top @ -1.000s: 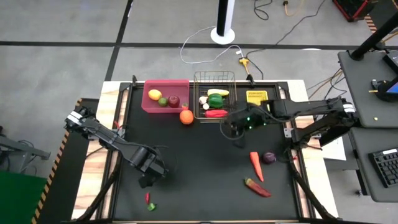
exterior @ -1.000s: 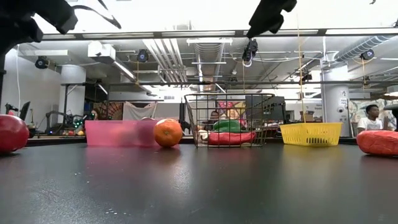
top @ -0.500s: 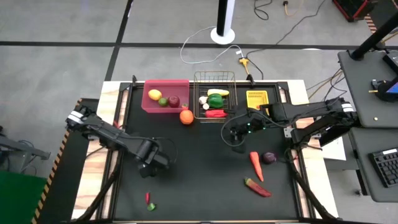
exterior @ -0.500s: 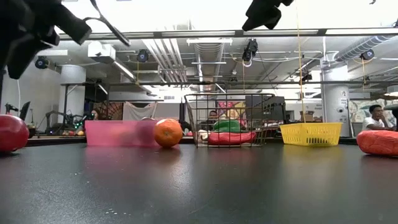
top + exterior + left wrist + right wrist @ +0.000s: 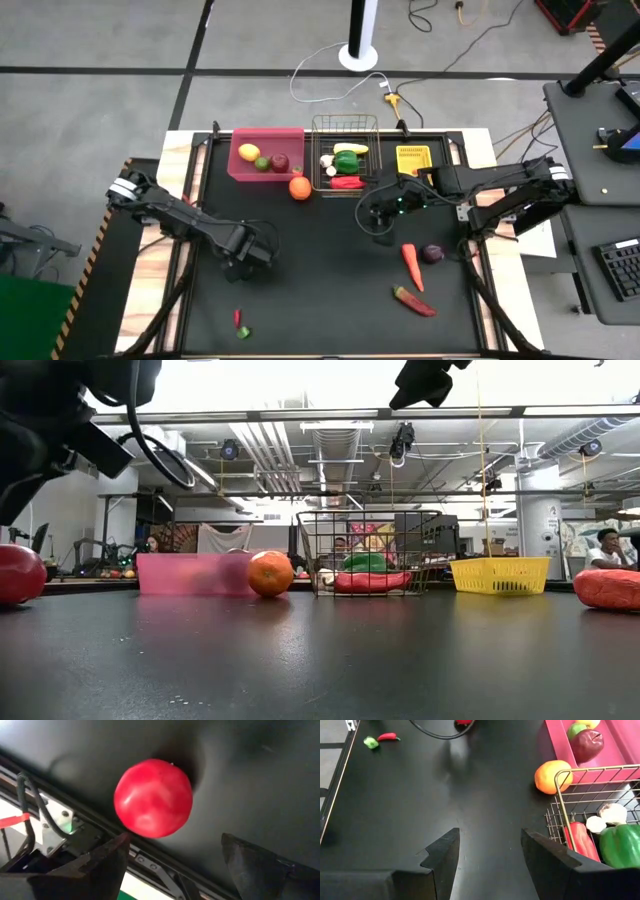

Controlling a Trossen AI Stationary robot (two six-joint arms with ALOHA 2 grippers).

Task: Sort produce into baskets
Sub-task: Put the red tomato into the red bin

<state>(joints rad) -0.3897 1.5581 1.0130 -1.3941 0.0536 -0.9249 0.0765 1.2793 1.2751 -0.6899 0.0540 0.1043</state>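
High view, and the left gripper [image 5: 247, 262] hangs over the table's [image 5: 320, 290] near-left part, its fingers [image 5: 95, 867] spread wide in the left wrist view with a red apple [image 5: 153, 798] lying loose between them, not gripped. In the low view that red apple [image 5: 18, 574] sits on the table at the left edge of the picture.

The right gripper [image 5: 382, 213] hovers mid-table, just in front of the wire basket [image 5: 345, 124], fingers [image 5: 440, 855] wide apart and holding nothing.

Along the far edge: the pink bin [image 5: 268, 135] toward the left, with a lemon [image 5: 249, 152], a lime [image 5: 262, 163] and a dark red apple [image 5: 280, 162] inside. The orange [image 5: 299, 187] rests on the table between the pink bin and the wire basket, touching the basket's corner. The basket holds a green pepper [image 5: 346, 160], garlic [image 5: 327, 159] and a red pepper [image 5: 347, 182]. The yellow bin [image 5: 412, 158] stands right of it.

Toward the right edge lie a carrot [image 5: 411, 264], a purple onion [image 5: 432, 253] and a red chilli [image 5: 413, 300]. Near the front-left, a small chilli [image 5: 237, 318] and a small green piece [image 5: 243, 332].
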